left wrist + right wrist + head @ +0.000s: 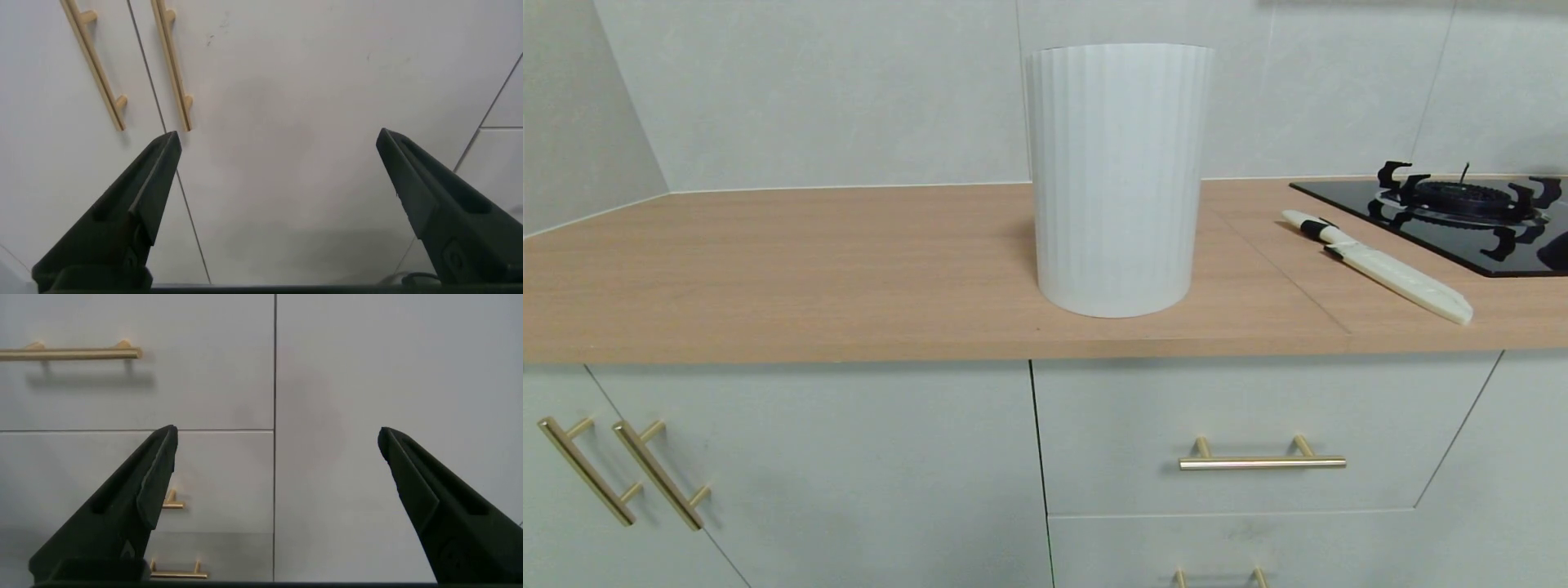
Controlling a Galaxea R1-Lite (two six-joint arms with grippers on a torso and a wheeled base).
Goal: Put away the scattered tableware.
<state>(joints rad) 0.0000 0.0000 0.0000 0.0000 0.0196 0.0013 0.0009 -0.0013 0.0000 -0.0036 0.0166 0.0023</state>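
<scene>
Task things, by size:
- white ribbed cylindrical container (1117,180): upright on the tabletop, above and beyond both hands, roughly between them. Judged to be thin plastic, so light and easily tipped by a side knock. Its inside can't be seen. Taken as the drop target, not something to be gripped.
- cream knife with black bands (1380,265): lying flat on the tabletop, above and beyond the right hand, well apart from the container on that hand's outer side. Judged stiff, light and smooth, likely slippery. It sits low, so the fingers would have to come down to the surface. Best gripped across the narrow handle at the black bands, which is the end farther from the hand. The wide near end is judged to be the blade and should be avoided.

Hands:
- left hand (277,139): fingers spread wide, nothing held, facing the cupboard doors.
- right hand (277,433): fingers spread wide, nothing held, facing the drawer fronts.

Surroundings, by size:
- pale grey cabinet fronts (809,474): directly ahead of both hands.
- light wooden tabletop (768,269): its front edge is judged to overhang the hands' way up and must be cleared first.
- black glass gas hob (1429,214): just beyond the knife handle, with raised pan supports. Little room is judged to be left for an approach from that side.
- brass bar handles (1262,462): they protrude near both hands and are judged a snag risk when the hands are raised.

The container is tall, so the knife would have to be lifted over its rim.
</scene>
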